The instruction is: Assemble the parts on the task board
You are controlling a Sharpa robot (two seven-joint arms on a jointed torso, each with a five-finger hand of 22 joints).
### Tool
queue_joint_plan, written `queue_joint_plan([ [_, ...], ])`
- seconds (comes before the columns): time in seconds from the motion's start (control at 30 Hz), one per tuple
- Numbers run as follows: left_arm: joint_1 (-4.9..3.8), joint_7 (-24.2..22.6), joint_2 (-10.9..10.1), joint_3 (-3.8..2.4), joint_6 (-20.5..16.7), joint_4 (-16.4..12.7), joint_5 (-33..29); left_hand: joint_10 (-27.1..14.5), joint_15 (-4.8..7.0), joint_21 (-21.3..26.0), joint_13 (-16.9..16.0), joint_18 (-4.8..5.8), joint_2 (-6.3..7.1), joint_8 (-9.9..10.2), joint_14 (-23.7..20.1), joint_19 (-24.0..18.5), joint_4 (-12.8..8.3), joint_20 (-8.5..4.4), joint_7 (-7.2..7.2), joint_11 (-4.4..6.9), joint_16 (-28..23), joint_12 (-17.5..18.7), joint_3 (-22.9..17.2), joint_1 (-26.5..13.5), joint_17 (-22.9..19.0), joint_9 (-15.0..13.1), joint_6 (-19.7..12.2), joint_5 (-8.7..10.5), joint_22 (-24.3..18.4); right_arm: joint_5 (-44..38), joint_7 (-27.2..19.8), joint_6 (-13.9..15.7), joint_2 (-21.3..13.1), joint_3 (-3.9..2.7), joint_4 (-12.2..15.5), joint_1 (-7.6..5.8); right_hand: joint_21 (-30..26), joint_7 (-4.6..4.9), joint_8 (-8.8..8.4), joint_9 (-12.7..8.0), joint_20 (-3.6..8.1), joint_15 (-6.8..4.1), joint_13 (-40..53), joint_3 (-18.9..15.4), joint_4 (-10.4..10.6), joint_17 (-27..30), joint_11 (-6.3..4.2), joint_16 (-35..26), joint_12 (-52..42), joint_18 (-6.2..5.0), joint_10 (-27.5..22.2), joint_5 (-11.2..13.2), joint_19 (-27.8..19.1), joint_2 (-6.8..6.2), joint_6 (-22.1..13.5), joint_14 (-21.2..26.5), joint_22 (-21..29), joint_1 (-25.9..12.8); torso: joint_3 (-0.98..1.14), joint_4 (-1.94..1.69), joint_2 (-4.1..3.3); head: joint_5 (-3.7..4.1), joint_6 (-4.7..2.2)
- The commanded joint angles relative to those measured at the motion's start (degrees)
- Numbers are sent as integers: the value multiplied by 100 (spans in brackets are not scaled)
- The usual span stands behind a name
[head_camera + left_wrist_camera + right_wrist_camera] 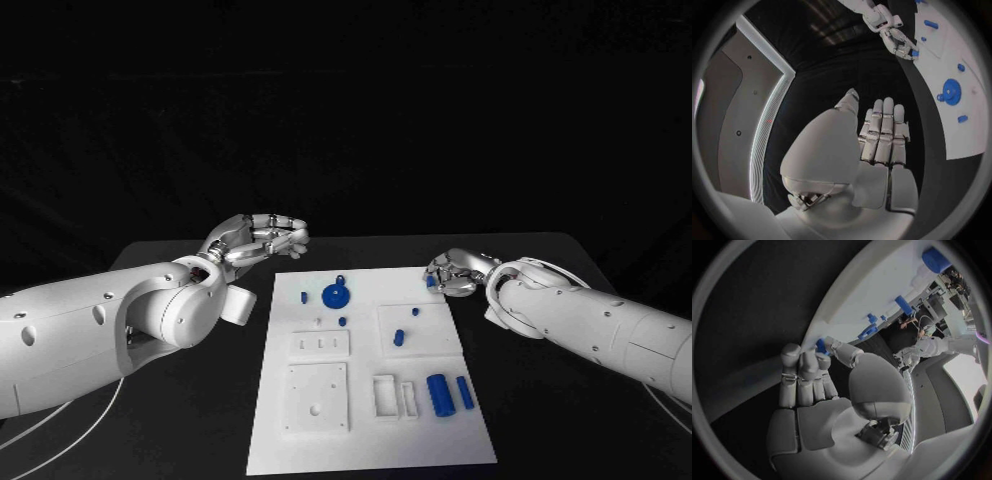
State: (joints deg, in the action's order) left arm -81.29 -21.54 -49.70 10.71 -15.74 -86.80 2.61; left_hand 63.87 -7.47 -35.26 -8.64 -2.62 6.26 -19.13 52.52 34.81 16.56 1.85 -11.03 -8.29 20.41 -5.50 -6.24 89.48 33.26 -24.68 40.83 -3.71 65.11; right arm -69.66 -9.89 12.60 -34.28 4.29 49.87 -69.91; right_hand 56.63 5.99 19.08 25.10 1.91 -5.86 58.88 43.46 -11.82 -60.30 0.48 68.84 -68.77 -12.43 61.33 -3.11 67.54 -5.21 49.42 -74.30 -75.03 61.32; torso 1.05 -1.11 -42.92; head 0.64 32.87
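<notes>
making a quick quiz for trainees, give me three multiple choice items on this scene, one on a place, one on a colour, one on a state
1. Where does the round blue gear-like disc lie?
A. on the far part of the flat white task board
B. on the black table beside the board
C. in the left hand

2. What colour are the two upright cylinders near the board's near right part?
A. grey
B. blue
C. white

3. What is the silver many-fingered right hand doing?
A. lying flat and empty on the table
B. pinching a small blue part at the board's far right edge
C. gripping the gear-like disc

Answers:
1 A, the head view shows the disc on the board's far part.
2 B, both stand out blue against the white board.
3 B, the right wrist view shows the blue piece between its fingertips, while the silver left hand hovers with nothing in it.
</notes>
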Motion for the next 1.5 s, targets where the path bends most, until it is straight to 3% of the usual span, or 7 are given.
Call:
queue_joint_plan([
  [0.03,-9,-31,4,-5,83,-10,18,-27,-20,24,1,-76,-16,7,13,-48,-5,9,-96,-18,-29,26,13,-26,10,-8,34,26,-8,-89,30,19,0,2,-1,10,22,34,38,11,35,-46,-7,40,-3,-9,-57,-26,-21,-257,-32,30,19,37,648,-12,-89,-7,5,0,2,2,3],
  [0.33,-9,-5,9,-5,99,-10,51,-25,-19,24,0,-76,-19,7,14,-48,-6,8,-96,-18,-30,28,12,-23,13,-8,35,25,-8,-137,105,169,-11,2,45,11,30,14,72,37,43,-64,-10,86,-13,-14,-76,-27,-20,-257,-26,30,21,30,700,-13,-91,2,6,4,3,1,4],
  [0.5,-9,82,-8,-5,128,-11,196,30,3,4,-17,-83,-40,-22,79,-15,-2,-5,-69,4,-3,13,16,-45,45,-24,99,28,-2,-389,387,379,-92,1,277,9,44,-7,102,58,56,-84,-12,121,-45,-20,-98,-20,-27,-257,-1,30,39,26,746,-26,-90,22,6,9,5,2,-10],
  [0.77,-10,636,9,-7,383,-4,688,632,313,-307,-208,-133,-94,-211,661,475,6,-261,163,287,467,-262,97,-349,382,-102,668,58,93,-1175,1131,407,-277,-3,882,-207,58,-39,142,86,79,-114,-23,165,-108,-27,-130,-12,-28,-257,50,30,82,-15,814,-58,-80,38,6,34,22,28,-52],
  [1.1,-11,1678,83,-7,431,72,1262,1765,964,-993,-700,-283,25,-252,1680,1420,6,-703,410,760,1567,-847,114,-938,1117,-117,1137,79,316,-2156,1780,241,-372,-25,1534,-489,60,-55,161,99,90,-124,-38,235,-114,-24,-144,-15,-18,-257,92,30,117,-69,856,-81,-69,39,-2,35,67,3,-70],
  [1.23,-11,2017,157,-6,770,107,1269,1925,1111,-1162,-921,-299,27,-174,1773,1609,16,-821,465,824,1922,-1084,118,-1243,1357,-100,1154,81,388,-2503,1994,35,-379,-29,1826,-546,59,-59,165,102,90,-126,-46,284,-104,-21,-147,-18,-10,-257,110,30,131,-104,870,-92,-64,42,-7,29,96,-17,-68],
  [1.5,-11,2364,354,-3,660,152,1254,1958,1259,-1352,-1296,-303,113,42,1837,1775,11,-988,462,842,2322,-1476,-65,-1587,1573,-38,975,77,473,-2784,2230,-212,-347,-29,2414,-584,57,-58,164,103,83,-123,-53,339,-76,-16,-147,-24,0,-257,125,30,141,-142,877,-102,-61,34,-21,19,177,-94,-61],
])
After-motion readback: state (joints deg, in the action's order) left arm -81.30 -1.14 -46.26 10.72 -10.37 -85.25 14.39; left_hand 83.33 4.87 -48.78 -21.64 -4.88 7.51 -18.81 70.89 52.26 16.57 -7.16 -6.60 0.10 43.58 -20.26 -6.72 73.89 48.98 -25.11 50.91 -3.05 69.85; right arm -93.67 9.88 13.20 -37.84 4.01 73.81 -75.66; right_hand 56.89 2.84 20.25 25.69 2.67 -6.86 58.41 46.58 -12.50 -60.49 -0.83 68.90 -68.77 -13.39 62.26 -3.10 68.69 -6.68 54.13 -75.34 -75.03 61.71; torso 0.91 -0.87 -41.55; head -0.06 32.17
